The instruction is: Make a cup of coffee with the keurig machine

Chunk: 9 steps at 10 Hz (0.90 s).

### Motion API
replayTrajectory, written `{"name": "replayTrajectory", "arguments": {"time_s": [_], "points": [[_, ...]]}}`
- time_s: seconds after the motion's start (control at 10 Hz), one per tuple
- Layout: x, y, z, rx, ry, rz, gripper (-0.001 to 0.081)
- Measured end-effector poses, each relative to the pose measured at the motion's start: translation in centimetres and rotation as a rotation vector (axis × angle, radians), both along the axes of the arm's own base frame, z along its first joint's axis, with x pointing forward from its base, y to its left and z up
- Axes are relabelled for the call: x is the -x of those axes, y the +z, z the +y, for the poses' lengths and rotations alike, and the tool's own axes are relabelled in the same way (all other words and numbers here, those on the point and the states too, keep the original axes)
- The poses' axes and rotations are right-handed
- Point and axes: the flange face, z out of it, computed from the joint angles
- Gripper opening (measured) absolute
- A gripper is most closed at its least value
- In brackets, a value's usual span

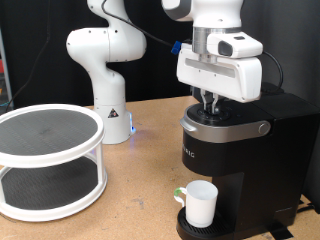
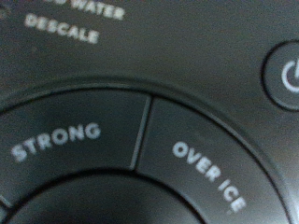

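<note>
Wooden tabletop [image 1: 140, 190], cup [image 1: 200, 203] on keurig machine [image 1: 240, 165] tray, tool [image 1: 208, 106] atop its buttons, finger spread unclear.

In the exterior view the keurig machine [image 1: 235, 165] stands at about 4 o'clock from the frame's centre. The cup [image 1: 201, 204] sits on the machine's drip tray [image 1: 190, 228], at 7 o'clock from the machine's round top [image 1: 226, 124]. The gripper [image 1: 211, 103] hangs directly at 12 o'clock above that top, its fingertips just over it. The two-tier round rack [image 1: 50, 160] lies on the table [image 1: 140, 195] at 9 o'clock from the machine, well apart. The robot arm's base [image 1: 108, 75] stands behind, at 1 o'clock from the rack.

In the wrist view the STRONG button [image 2: 70, 145] lies beside the OVER ICE button [image 2: 201, 163], with the power button [image 2: 288, 77] near them.
</note>
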Motion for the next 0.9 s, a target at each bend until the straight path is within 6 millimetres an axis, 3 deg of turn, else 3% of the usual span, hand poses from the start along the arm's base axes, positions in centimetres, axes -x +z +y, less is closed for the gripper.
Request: {"name": "replayTrajectory", "arguments": {"time_s": [0.4,0.9], "points": [[-0.3,-0.1,-0.2,-0.001,-0.011,0.049,0.0001],[-2.3,-0.2,-1.2,0.014,-0.08,0.214,0.0001]]}}
